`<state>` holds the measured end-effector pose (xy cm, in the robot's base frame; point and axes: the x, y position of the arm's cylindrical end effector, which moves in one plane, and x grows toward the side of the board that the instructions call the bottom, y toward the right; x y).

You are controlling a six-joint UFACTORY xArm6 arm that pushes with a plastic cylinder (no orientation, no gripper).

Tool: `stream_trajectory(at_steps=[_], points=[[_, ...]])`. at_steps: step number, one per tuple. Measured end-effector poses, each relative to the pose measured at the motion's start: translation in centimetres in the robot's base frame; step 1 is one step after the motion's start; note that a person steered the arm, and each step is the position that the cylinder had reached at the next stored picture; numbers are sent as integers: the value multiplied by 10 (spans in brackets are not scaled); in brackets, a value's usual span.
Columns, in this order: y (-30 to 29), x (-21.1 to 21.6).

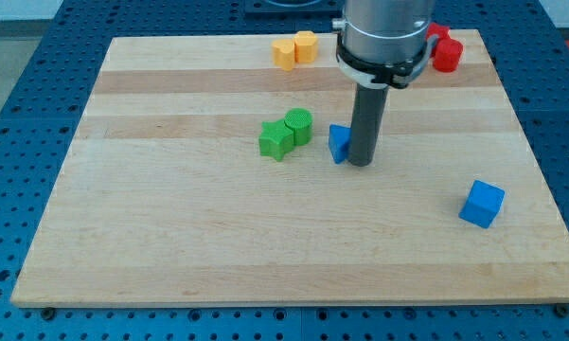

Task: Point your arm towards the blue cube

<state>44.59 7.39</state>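
My tip, with no gripper to read, touches a small blue block; overshooting could push that block.

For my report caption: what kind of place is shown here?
Probably a robotics lab bench: a wooden board lies on a blue perforated mounting table, with small coloured blocks, such as the blue cube, and my tip beside another blue block.

No readable text, labels, brands or numbers appear on anything.
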Motion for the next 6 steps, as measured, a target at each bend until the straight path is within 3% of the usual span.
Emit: stream_trajectory(at_steps=[2, 5, 6], points=[[-25, -7], [9, 93], [66, 118]])
